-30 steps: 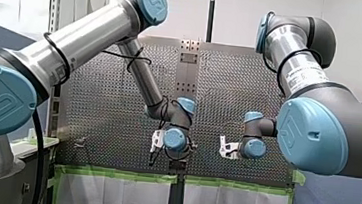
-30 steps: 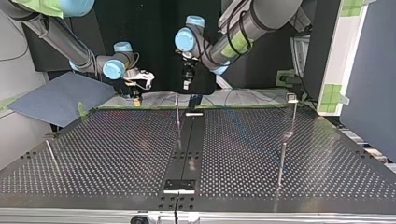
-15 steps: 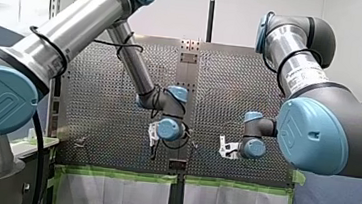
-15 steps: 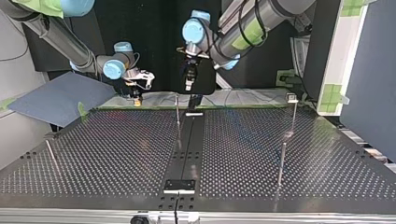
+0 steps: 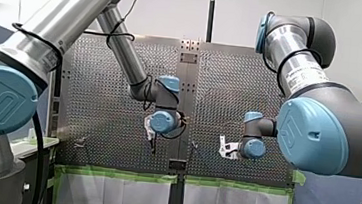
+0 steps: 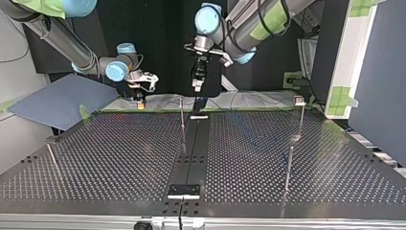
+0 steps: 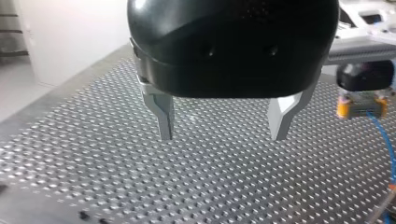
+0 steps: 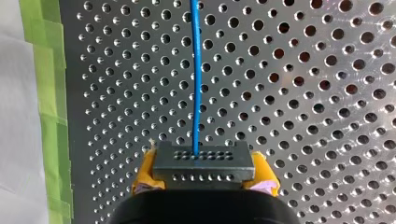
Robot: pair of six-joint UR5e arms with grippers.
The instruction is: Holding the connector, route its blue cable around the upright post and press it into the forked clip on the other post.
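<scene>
Nearest us, our right gripper (image 6: 139, 99) hangs over the table (image 8: 303, 93) just inside its edge of green tape (image 8: 42, 70). Its yellow pads (image 8: 145, 170) are closed on the connector (image 8: 204, 161), which sits square between them. So the first part is done: we hold the connector. From its face the blue cable (image 8: 195, 74) runs straight ahead, low over the holes, touching no post that we can see. Past that we cannot follow it.

Next, towards the dark middle strip (image 6: 194, 143), our left gripper (image 7: 222, 135) hovers above the table. Its metal fingers (image 7: 163, 116) are wide apart and there is nothing between them. The right gripper shows off to its side, apart from it.

Further out stands the thin upright post (image 6: 182, 115), just beside the middle strip. Well apart from it, towards the top view's right, is a second post (image 6: 300, 122) with a small head (image 6: 298, 99) that we take for the forked clip. We see no cable in it.

We judge the routing not yet begun. The turn around the post and the press into the clip are both left to do.
</scene>
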